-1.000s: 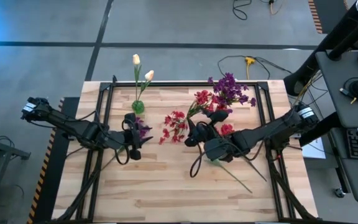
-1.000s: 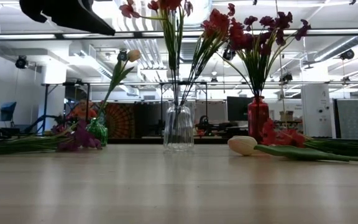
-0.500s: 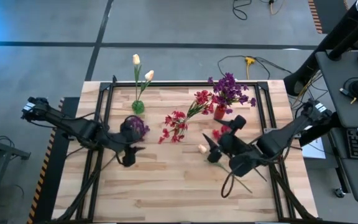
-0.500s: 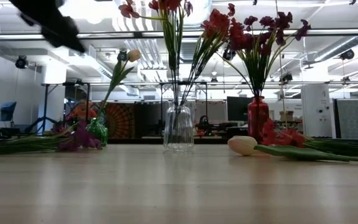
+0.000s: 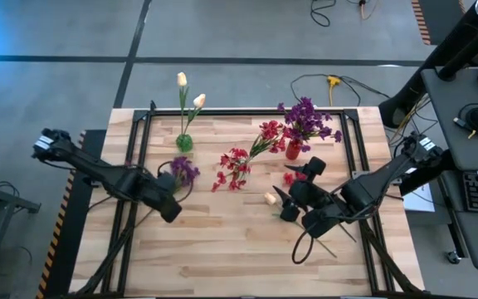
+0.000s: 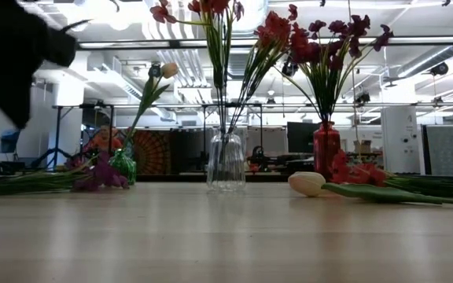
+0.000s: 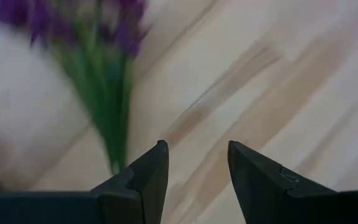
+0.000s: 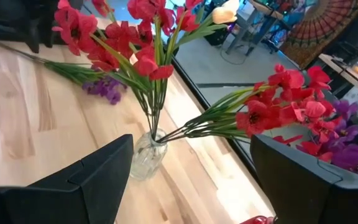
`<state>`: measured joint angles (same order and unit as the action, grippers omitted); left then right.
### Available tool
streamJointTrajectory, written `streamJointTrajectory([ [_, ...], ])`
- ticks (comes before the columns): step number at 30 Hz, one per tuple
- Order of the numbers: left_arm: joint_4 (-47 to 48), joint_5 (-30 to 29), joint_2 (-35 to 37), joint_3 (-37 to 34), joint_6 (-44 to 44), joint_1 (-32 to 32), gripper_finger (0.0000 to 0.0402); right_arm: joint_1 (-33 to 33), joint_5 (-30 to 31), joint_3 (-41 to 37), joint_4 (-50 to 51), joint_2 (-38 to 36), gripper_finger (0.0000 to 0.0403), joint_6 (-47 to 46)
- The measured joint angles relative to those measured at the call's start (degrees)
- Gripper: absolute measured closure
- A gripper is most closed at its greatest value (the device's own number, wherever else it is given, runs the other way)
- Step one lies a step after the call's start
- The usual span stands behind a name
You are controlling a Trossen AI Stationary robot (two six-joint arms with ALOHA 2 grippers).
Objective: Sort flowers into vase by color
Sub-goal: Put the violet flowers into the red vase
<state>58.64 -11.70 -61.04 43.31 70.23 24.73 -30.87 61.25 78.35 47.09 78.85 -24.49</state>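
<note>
Wooden table (image 5: 222,249), seen from overhead, carries three vases along its far half and both dark arms reaching in from either side. Left gripper (image 5: 171,208) hovers just near of a loose purple flower (image 5: 182,170) lying on the boards; its own wrist camera shows the two fingers (image 7: 148,177) standing a little apart with nothing between them, the green stem just beyond the tips. Right gripper (image 5: 285,203) hangs over the table's right half, fingers spread wide and empty, close to a cream tulip bud (image 5: 270,198) and a loose red flower (image 5: 293,176) lying flat.

Clear glass vase (image 6: 226,161) at centre holds red blossoms (image 5: 235,166), which the level view shows fanning high above its neck. Red vase (image 6: 326,149) to the right holds purple blossoms (image 5: 305,116). Small green vase (image 5: 184,142) at far left holds two cream tulips (image 5: 191,91).

The level view shows the lit room behind and the tulip bud's stem running off right along the boards; one arm shows there merely as a dark blur at upper left. Right wrist view looks across the glass vase to the purple flower beyond.
</note>
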Motion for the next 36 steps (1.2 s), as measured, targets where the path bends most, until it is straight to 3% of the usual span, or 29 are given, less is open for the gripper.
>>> streamJointTrajectory([
  [3, 2.6, 2.0, -3.3, -0.3, 2.4, 0.0, 0.0253, 0.0, 0.0, 0.0, 0.1, -0.1, 0.0088, 0.4],
  [17, 5.3, 0.2, -15.4, -0.4, 0.3, 0.0, 0.0219, 0.0, 0.2, 0.0, 0.1, -0.1, 0.0088, 0.6],
  [36, -4.9, 0.3, -16.7, -8.8, 2.1, -1.3, 0.0219, 0.0, 0.2, 0.0, 0.0, 0.0, 0.009, 0.7],
])
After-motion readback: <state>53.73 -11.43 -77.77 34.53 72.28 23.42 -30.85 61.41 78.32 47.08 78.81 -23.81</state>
